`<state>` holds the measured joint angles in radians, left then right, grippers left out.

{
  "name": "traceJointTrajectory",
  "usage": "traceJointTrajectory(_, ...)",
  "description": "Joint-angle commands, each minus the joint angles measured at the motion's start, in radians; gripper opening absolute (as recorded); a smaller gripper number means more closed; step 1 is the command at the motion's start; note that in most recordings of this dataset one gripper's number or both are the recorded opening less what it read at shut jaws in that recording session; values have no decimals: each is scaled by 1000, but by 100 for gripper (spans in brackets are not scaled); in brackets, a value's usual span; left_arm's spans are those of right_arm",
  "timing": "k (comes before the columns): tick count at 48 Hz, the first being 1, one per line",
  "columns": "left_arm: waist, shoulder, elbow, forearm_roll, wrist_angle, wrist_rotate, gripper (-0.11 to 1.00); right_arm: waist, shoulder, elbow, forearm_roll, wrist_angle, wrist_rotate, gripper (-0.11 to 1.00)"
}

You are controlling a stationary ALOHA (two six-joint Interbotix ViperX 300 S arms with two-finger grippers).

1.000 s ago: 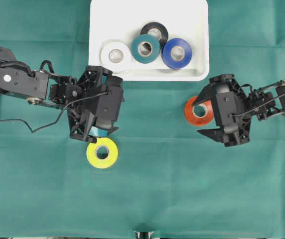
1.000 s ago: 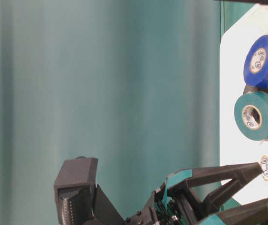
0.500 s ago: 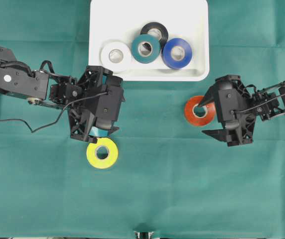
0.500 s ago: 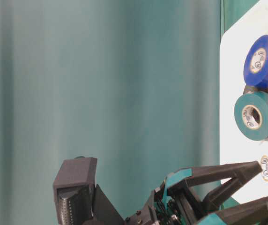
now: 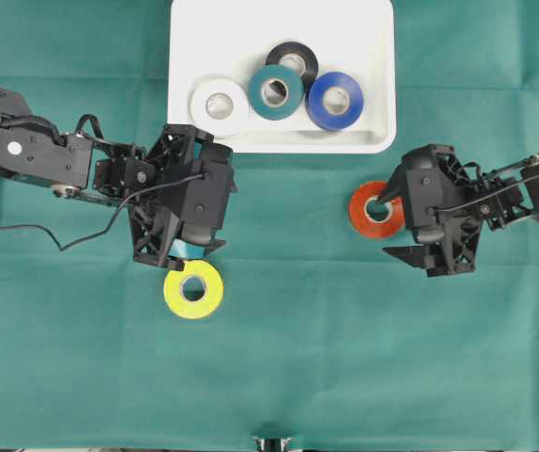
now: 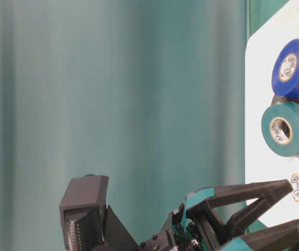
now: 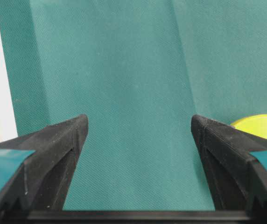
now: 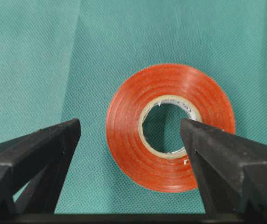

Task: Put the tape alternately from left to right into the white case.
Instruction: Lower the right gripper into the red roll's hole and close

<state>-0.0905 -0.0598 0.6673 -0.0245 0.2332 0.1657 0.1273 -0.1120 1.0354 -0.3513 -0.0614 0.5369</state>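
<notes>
The white case (image 5: 282,124) lies at the far middle of the bench (image 5: 345,358), which is covered in green cloth. Four rolls lie flat inside it: a white roll (image 5: 219,102) on the left, a teal roll (image 5: 275,91) touching it, a black roll (image 5: 293,61) behind and partly under the teal one, and a blue roll (image 5: 335,100) on the right.

Two rolls remain on the cloth. The yellow roll (image 5: 193,288) lies flat just in front of the left tool (image 5: 189,249). That tool stands wide apart with nothing between its fingers; the left wrist view shows bare cloth there and the yellow roll (image 7: 262,127) beyond the right-hand finger.

The orange-red roll (image 5: 373,209) lies flat below the case's right corner. The right tool (image 5: 394,224) is spread wide beside it, gripping nothing; one finger (image 8: 217,149) overlaps the roll's core in the right wrist view.
</notes>
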Motion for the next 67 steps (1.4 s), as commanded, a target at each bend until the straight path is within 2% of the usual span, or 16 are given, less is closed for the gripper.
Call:
traceJointTrajectory(1,0,-9,-11,-2,-6,-2,100,3,8,-15,2,-8,2,76)
traceJointTrajectory(22,0,-11,-9,-3,-8,-2,100,3,77,-38,2,-12,5,76)
traceJointTrajectory(40,0,-11,-9,-3,-6,-2,100,3,78,-48,2,-6,5,73)
traceJointTrajectory(43,0,-11,-11,-2,-8,-2,100,3,78,-49,0,-6,2,66)
traceJointTrajectory(49,0,-11,-12,-2,-6,-2,100,3,77,-52,0,-5,2,30)
traceJointTrajectory(54,0,-12,-12,-2,-6,-2,100,3,67,-52,0,-3,2,8)
traceJointTrajectory(56,0,-14,-11,-3,-6,-2,100,3,61,-52,0,-2,2,3)
traceJointTrajectory(67,0,-14,-12,-3,-8,-2,100,3,37,-48,0,5,5,3)
